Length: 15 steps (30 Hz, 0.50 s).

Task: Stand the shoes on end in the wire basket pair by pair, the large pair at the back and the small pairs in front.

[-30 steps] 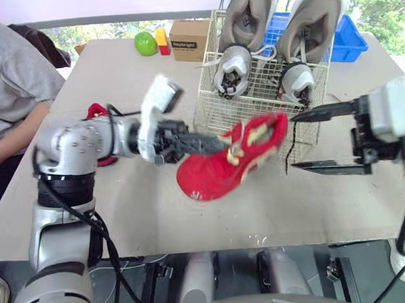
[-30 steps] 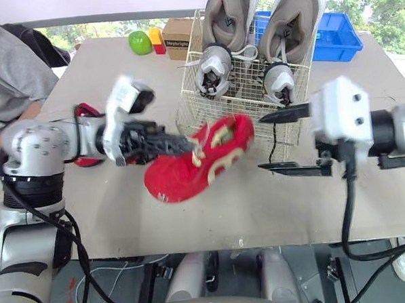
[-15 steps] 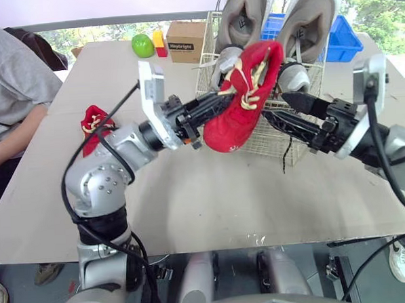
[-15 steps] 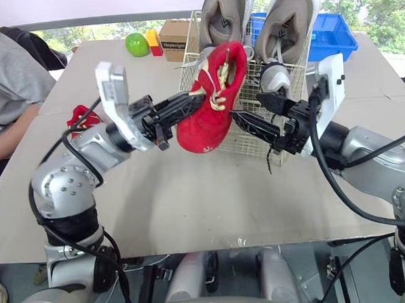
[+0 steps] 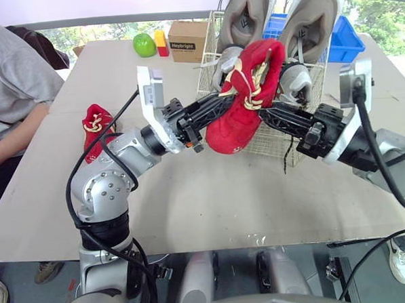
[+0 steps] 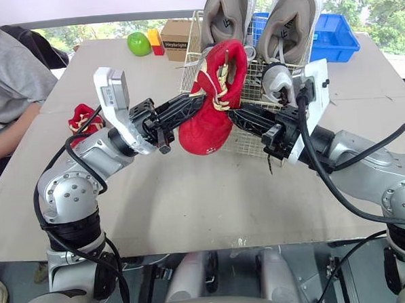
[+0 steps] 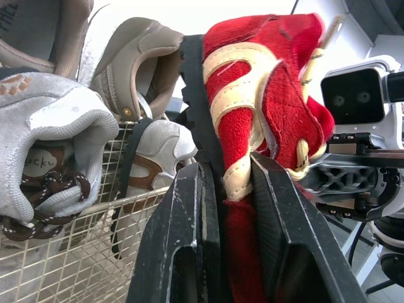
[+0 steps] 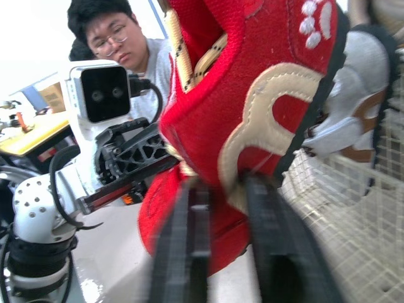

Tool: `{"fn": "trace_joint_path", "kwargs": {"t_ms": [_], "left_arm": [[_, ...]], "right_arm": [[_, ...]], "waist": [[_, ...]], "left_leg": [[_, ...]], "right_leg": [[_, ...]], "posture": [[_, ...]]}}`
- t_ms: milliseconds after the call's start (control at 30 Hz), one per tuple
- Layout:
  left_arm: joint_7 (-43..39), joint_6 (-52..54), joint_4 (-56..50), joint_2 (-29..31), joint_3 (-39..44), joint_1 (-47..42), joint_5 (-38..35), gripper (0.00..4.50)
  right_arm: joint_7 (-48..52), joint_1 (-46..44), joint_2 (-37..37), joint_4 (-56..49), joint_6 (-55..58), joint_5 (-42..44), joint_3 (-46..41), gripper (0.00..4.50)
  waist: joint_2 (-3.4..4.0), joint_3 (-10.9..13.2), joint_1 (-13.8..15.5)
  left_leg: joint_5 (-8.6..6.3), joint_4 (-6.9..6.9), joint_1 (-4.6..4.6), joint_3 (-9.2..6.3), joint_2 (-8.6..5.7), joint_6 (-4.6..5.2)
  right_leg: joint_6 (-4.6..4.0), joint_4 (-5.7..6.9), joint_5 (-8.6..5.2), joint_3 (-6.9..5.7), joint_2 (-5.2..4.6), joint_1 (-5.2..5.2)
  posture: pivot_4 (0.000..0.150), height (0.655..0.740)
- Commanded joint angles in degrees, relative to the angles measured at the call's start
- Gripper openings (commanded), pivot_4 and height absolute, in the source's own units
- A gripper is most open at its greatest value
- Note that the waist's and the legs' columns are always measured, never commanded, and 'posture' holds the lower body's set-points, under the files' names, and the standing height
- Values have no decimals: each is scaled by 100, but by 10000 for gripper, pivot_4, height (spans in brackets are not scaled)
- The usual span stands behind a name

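Red shoe (image 5: 244, 102) hangs toe-down over the wire basket's (image 5: 273, 142) six o'clock rim, pinched from either side by left gripper (image 5: 221, 101) and right gripper (image 5: 265, 113). Best practice: clear the front wire, then lower it upright before the right one lets go.

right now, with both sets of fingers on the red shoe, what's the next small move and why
Probably open the left gripper and leave the red shoe to the right one. The left gripper and right gripper both clamp it in the air near the front rim, and the large grey pair already stands at the back.
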Motion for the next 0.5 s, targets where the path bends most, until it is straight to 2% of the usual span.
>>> {"fn": "trace_joint_path", "kwargs": {"t_ms": [33,133,200,233,300,367,433,500], "left_arm": [[-354,-148,-378,158,-216,65,-38,4574],[-342,-241,-332,183,-229,79,-20,4570],[-227,-225,-258,154,-148,33,-124,15053],[-238,-202,-239,186,-130,15,-164,17311],[-109,-144,-149,211,-72,-37,-201,28166],[9,-55,-77,256,-2,-75,-279,37286],[140,181,7,322,182,-99,-663,44713],[118,332,41,481,293,-76,-876,44713]], "right_arm": [[-66,-8,-5,-120,-244,57,-107,0],[-171,6,24,-177,-325,53,-86,0],[-243,29,41,-211,-372,-15,-95,0],[-280,38,66,-234,-422,-65,-115,0],[-341,60,117,-285,-562,-166,-169,0],[-296,109,159,-378,-710,-268,-271,0],[-246,208,138,-467,-839,-270,-418,0],[-186,317,67,-513,-932,-259,-573,0]], "waist": [[0,0,-1],[0,0,-1],[0,0,-1],[0,0,0],[0,0,-4],[0,0,-1],[0,0,2],[0,0,-6]], "left_leg": [[0,0,1,0,0,0],[0,0,0,0,1,0],[0,0,0,-1,2,0],[0,0,0,0,2,0],[0,0,0,-1,2,0],[0,0,1,-2,1,0],[0,0,0,-2,1,0],[0,-1,-1,-8,4,0]], "right_leg": [[0,0,0,1,0,0],[-1,0,-1,0,0,0],[-1,0,-1,0,0,0],[-2,0,-1,1,-1,0],[-2,-1,-1,1,-1,0],[-1,0,-1,1,-1,0],[1,0,0,-1,0,0],[2,-1,0,0,-1,0]], "posture": [[1500,7400],[1500,7400],[1500,7400],[1500,7400],[1500,7400],[1500,7400],[1500,7400],[1500,7400]]}}
